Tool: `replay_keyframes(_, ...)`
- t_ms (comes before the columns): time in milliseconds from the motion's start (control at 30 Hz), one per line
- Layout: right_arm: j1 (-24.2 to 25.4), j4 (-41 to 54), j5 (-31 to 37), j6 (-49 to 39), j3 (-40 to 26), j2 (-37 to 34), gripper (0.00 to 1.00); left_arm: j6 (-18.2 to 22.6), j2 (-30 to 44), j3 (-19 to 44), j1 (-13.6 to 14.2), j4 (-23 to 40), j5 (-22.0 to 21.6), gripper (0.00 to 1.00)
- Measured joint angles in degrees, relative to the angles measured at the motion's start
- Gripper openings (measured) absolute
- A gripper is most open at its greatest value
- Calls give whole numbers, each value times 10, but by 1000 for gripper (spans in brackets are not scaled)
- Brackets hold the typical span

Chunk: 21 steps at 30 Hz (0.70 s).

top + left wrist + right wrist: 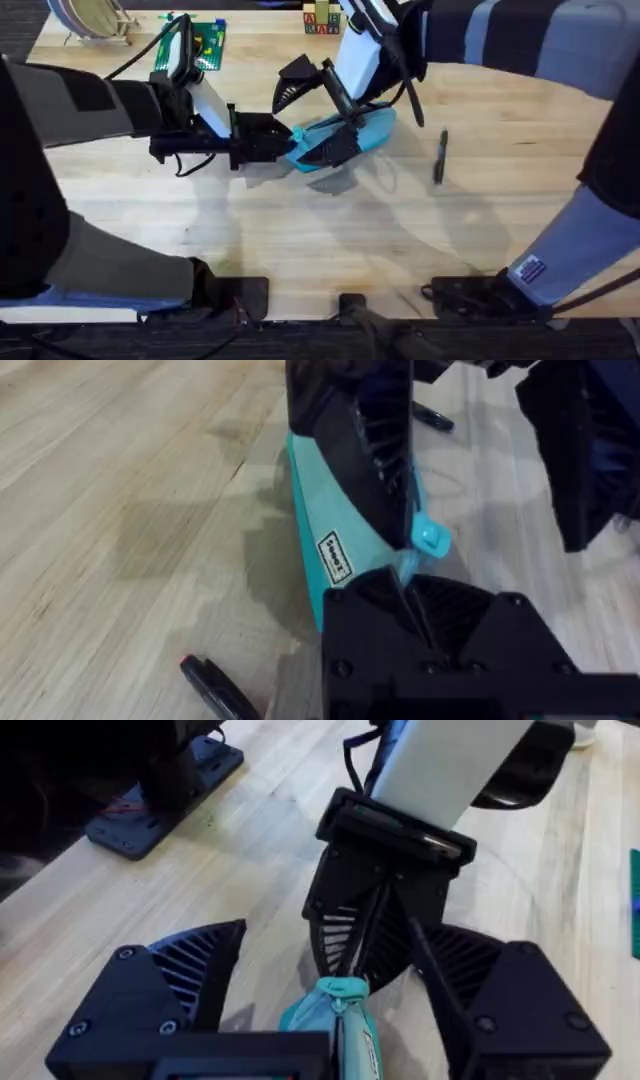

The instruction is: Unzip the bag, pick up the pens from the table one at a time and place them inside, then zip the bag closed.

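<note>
Overhead: clutter at the tabletop's far edge: green board, toy blocks, a rack. Blue bag lies mid-tabletop; one pen just right of it, apart. A second pen lies near the bag in the left wrist view. Left arm reaches in flat from the left, left pincer clamped on the bag's left end. Right arm drops from the far side, right pincer spread wide over the teal zipper tab.
</note>
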<state>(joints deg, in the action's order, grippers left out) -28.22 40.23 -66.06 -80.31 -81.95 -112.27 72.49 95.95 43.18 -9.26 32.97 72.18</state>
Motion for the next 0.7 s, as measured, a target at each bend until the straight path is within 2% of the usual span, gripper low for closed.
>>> replay_keyframes(367, 0, -3, -9, 0, 0, 0, 993, 0, 0, 0, 0, 0, 0, 43)
replay_keyframes(433, 2, 3, -9, 0, 0, 0, 993, 0, 0, 0, 0, 0, 0, 90)
replay_keyframes(500, 4, 8, -9, 0, 0, 0, 993, 0, 0, 0, 0, 0, 1, 203)
replay_keyframes(567, 8, 11, -9, 0, 0, 0, 993, 2, 0, 0, 0, 0, 0, 398)
replay_keyframes(667, 21, 15, -9, 3, 0, 7, 995, 2, 0, 0, 0, 1, 1, 838)
replay_keyframes(700, 26, 16, -8, 6, 0, 13, 995, 1, 0, 0, 0, 1, 1, 929)
